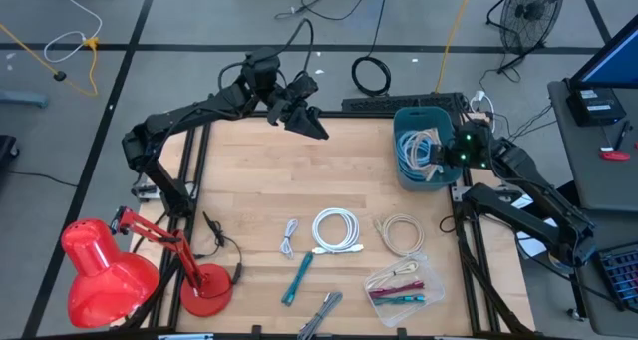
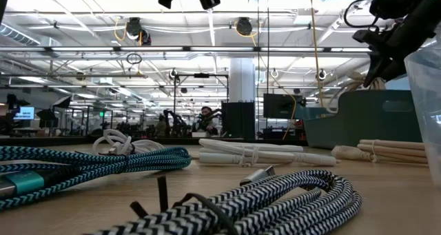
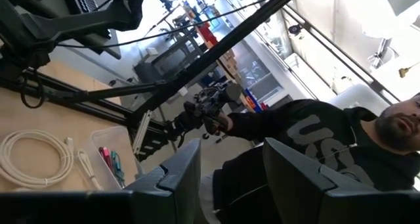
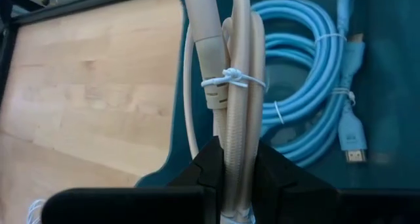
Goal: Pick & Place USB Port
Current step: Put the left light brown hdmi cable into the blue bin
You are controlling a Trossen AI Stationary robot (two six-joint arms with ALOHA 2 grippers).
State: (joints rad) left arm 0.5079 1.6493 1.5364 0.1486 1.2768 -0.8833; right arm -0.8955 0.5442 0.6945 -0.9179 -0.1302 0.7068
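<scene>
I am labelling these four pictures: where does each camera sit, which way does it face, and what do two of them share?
High view: above the table, facing straight down; both arms, the bin and table show.
Low view: at table-top height, facing level across cables into the room.
Left wrist view: on the raised left arm, facing out to a person; left end effector open.
Right wrist view: on the right arm over the bin, facing down; right end effector grips a beige cable.
Shared: high and right wrist views show the blue cable.
</scene>
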